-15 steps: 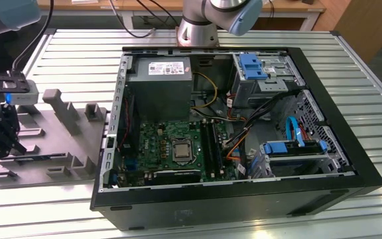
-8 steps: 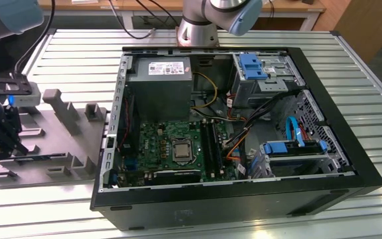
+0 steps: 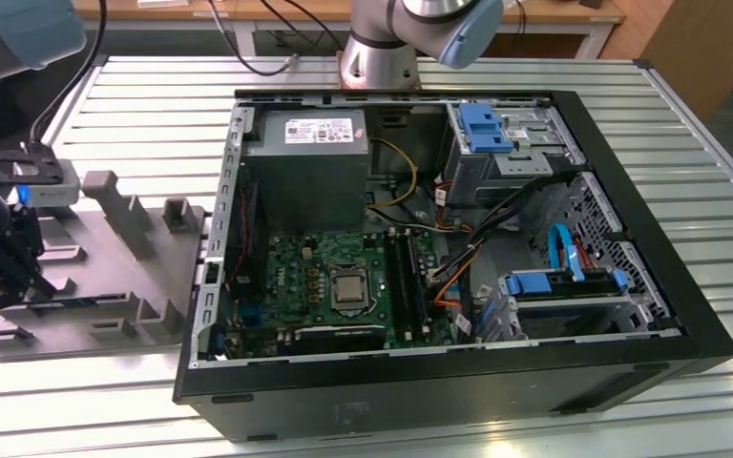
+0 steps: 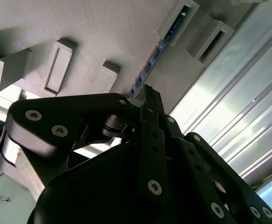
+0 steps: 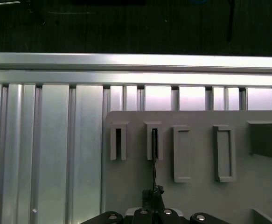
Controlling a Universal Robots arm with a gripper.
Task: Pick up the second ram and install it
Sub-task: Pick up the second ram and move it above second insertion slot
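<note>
I have the gripper [image 5: 153, 193] down over the grey tray [image 3: 125, 239], claw drawn narrow and, as I judge it, pinching the second ram [image 4: 156, 51]. The stick stands edge-on in a slot along the tray's edge, so its flat faces meet the fingers; the open computer case [image 3: 405, 401] sits just beside the tray

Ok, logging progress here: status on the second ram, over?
Gripper at grey tray, by second ram. Ram edge-on in its slot. Ram between the fingers.
</note>
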